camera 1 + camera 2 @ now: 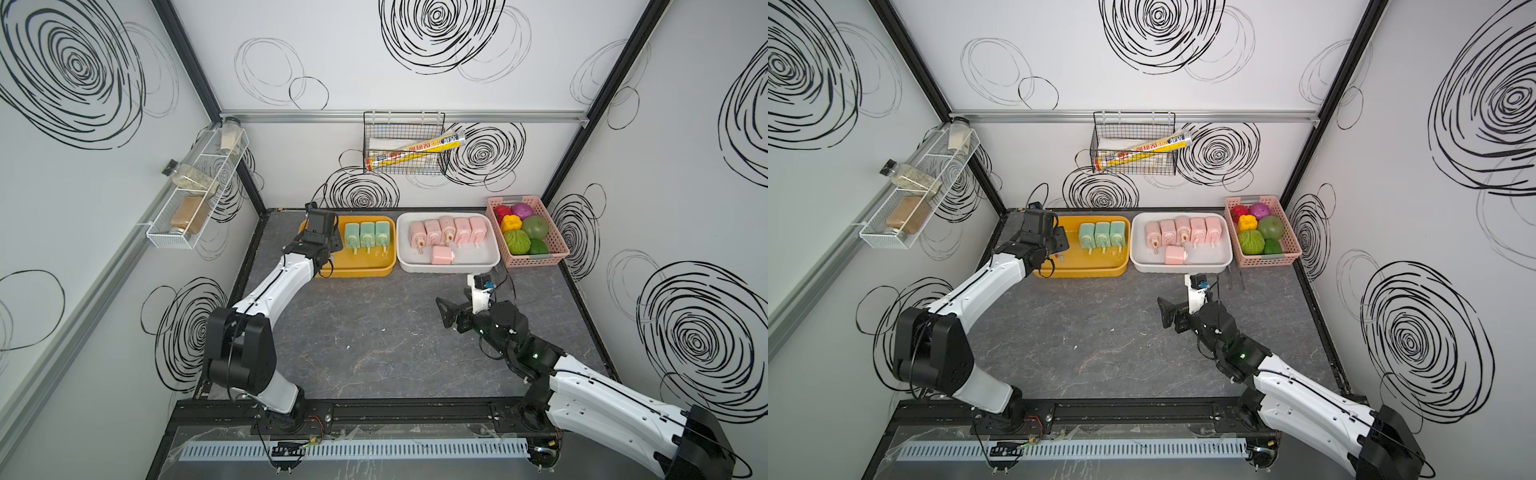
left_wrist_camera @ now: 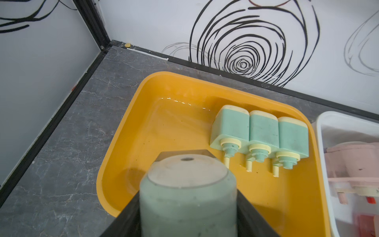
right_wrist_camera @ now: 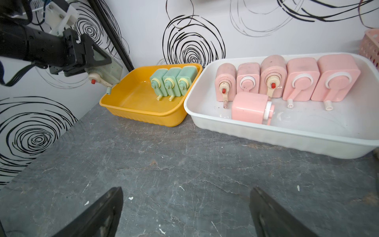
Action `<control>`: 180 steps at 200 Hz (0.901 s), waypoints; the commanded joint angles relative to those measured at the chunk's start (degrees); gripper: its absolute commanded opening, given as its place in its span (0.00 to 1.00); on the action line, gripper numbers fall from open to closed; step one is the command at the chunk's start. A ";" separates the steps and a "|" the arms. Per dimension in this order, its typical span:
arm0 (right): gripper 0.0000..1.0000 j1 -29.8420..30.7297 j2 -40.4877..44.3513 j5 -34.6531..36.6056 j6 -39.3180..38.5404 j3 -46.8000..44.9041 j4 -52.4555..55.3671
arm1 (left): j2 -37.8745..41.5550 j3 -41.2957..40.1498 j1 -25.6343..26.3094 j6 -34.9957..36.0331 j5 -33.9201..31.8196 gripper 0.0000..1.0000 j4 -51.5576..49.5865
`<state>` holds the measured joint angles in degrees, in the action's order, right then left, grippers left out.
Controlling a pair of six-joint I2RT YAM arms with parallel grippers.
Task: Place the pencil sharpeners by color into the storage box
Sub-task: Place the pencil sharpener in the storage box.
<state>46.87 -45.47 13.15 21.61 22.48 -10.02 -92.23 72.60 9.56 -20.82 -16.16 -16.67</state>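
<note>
Pencil sharpeners [image 1: 1102, 235] were found sorted by colour into two trays set side by side at the back of the table [image 1: 374, 332]. Three green sharpeners [image 1: 368, 235] were lined up touching one another in the right part of the yellow tray [image 1: 353, 272]. Their cranks were all turned toward the robot, presumably so that room was spared beside them. A fourth green sharpener [image 2: 187, 195] was clamped between the jaws of the left gripper [image 3: 100, 61]. It was held above the tray's open near-left part, clear of the floor, apparently to be set down next to that row. Six pink sharpeners [image 1: 446, 230] were counted in the white tray [image 1: 449, 266], five in a row at the back and one lying on its side in front. The right gripper [image 3: 185, 205] was spread wide and empty over the bare table, apart from both trays, probably because no pink one was seen outside its tray. Ten sharpeners were counted in all, nine of them judged already placed
</note>
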 commanded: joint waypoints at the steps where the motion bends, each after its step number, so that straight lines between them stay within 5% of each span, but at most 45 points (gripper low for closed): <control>1: 1.00 -0.29 0.60 -1.31 -1.74 1.61 3.39 | -3.69 5.75 -2.27 5.48 4.52 0.00 0.23; 58: 1.00 -0.38 0.52 -1.87 -0.95 1.50 2.81 | -15.91 16.20 -7.97 9.26 20.20 0.00 -2.27; 180: 1.00 -0.38 5.91 -0.22 1.93 -0.16 4.57 | -32.28 32.86 -9.91 12.92 26.28 0.00 -7.55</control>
<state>46.68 -40.64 12.01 22.15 22.50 -6.83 -123.22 101.47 -0.01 -8.93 6.87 -24.80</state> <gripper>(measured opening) 0.997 0.628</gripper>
